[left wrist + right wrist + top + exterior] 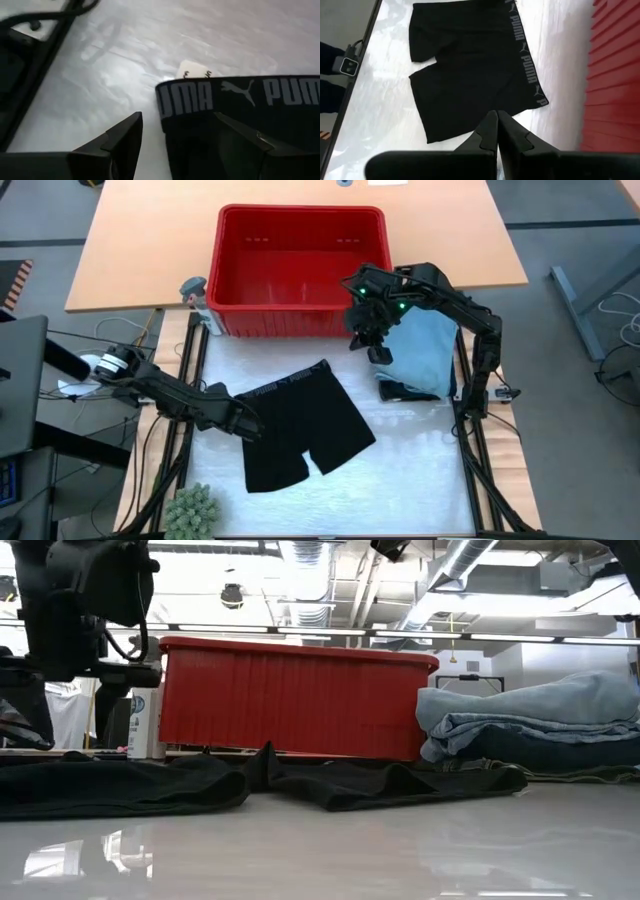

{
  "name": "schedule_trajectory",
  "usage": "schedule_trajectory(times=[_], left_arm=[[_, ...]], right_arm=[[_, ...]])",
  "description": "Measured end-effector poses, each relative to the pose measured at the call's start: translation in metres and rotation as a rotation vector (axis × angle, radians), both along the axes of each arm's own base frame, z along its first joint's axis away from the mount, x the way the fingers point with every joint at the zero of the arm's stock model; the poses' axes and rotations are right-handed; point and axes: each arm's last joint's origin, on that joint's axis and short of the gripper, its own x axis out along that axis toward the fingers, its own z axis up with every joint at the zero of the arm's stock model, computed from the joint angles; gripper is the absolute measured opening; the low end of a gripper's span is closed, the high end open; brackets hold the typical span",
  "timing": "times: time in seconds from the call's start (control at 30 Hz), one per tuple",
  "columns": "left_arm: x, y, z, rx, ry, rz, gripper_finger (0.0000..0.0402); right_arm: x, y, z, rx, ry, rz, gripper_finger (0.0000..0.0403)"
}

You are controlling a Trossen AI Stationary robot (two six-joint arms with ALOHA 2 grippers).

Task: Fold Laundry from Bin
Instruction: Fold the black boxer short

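Shorts flat mid-table for you, L gripper jaws apart at waistband corner, R gripper jaws together by red bin, folded pile beside it.

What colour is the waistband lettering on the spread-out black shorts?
Grey lettering on the black shorts, clearest in the right wrist view.

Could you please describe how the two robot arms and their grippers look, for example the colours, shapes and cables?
Both arms are black and slender, built from jointed segments. The left arm has a white round part near its base. The right arm shows small green lights near its wrist. The left gripper and right gripper each have two dark, wedge-shaped fingers. Black cables run along the table frame.
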Motion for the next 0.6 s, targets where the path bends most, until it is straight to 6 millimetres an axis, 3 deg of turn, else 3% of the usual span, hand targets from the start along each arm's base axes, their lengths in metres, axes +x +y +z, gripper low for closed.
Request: schedule_trajectory(times=[0.6], left_arm=[[0.022, -0.002, -0.041, 0.088, 0.037, -0.017, 0.0216]], right_arm=[[0.003, 0.012, 0.000, 0.065, 0.004, -0.005, 0.0033]])
